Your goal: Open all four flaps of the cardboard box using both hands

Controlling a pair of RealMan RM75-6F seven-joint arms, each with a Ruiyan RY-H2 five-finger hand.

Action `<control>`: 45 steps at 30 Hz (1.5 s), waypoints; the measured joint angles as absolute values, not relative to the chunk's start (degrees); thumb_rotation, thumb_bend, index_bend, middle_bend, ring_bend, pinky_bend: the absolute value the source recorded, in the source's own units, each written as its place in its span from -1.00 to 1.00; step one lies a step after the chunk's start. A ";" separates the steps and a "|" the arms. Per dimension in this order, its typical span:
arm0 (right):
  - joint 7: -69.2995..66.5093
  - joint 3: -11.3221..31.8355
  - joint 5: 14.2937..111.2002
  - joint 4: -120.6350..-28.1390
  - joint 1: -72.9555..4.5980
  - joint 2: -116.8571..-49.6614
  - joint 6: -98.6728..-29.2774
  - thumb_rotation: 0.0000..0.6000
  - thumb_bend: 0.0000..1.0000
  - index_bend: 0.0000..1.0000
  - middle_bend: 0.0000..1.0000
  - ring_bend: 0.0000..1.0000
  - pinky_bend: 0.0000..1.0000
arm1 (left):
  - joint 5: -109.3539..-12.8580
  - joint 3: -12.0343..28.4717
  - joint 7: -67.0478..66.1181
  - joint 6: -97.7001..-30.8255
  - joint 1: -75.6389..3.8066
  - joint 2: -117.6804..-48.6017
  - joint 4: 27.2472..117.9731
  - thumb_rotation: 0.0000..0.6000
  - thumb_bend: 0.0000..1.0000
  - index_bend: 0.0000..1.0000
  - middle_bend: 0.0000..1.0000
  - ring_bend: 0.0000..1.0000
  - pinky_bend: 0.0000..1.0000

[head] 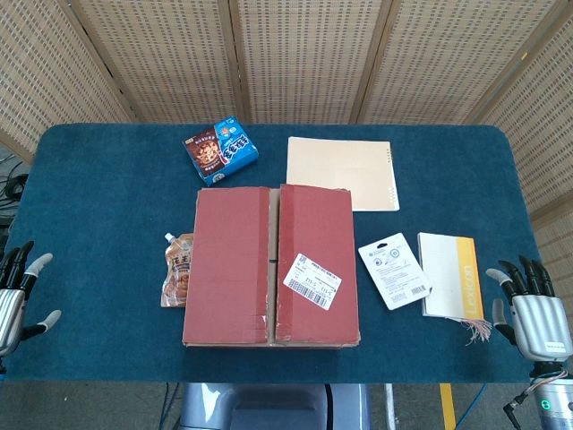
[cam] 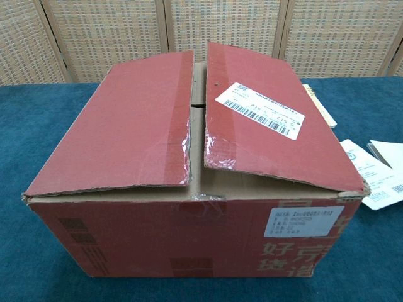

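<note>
From the head view, the cardboard box [head: 270, 266] sits square in the middle of the blue cloth table [head: 107, 179], its two red top flaps lying down with a narrow gap of bare brown card between them. A white barcode label [head: 312, 281] is stuck on the right flap; its print is too small to read. Behind the box lies a blue snack packet [head: 222, 151] with lettering I can't make out, and beside that a flat beige folder [head: 342, 173]. Tucked against the box's left side is a brown spouted pouch [head: 178, 270]. To the right, a white card [head: 393, 270], then a white booklet with a yellow spine [head: 452, 276] reading "Lexicon". The left hand [head: 20, 296] rests at the table's left edge, fingers spread and holding nothing; the right hand [head: 533, 309] at the right edge, fingers apart, also released.

Now the chest view: the box [cam: 189, 239] fills the frame, neither hand showing. Both flaps are slightly raised, with wrinkled, torn tape along their inner edges. The barcode label [cam: 264, 110] sits on the right flap, and a second white label [cam: 306, 220] with large Chinese characters below it marks the front wall. White papers [cam: 378, 176] lie to the right.
</note>
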State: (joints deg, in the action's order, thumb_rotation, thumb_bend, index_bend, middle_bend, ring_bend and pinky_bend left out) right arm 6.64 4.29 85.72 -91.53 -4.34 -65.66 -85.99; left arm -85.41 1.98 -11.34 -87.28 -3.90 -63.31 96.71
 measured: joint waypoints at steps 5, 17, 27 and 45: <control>6.59 4.26 85.82 -91.51 -4.47 -65.62 -85.78 1.00 0.29 -0.52 -0.63 -1.00 -0.90 | -85.67 1.99 -11.36 -87.43 -3.88 -63.43 96.72 1.00 -0.66 -0.72 -1.00 -0.95 -1.00; 5.82 4.35 86.53 -91.85 -4.50 -65.26 -86.28 1.00 0.31 -0.52 -0.63 -1.00 -0.90 | -86.14 2.20 -11.03 -87.68 -3.95 -63.27 96.52 1.00 -0.66 -0.72 -1.00 -0.95 -1.00; 4.13 4.85 87.61 -93.19 -6.12 -63.64 -84.85 1.00 0.32 -0.52 -0.63 -1.00 -0.90 | -86.03 2.43 -11.45 -87.23 -4.28 -63.15 96.71 1.00 -0.66 -0.72 -1.00 -0.95 -1.00; -6.08 7.51 92.04 -97.97 -16.94 -58.55 -74.13 1.00 0.34 -0.52 -0.63 -1.00 -0.90 | -86.44 2.63 -12.77 -86.34 -5.13 -62.53 97.67 1.00 -0.66 -0.72 -1.00 -0.95 -1.00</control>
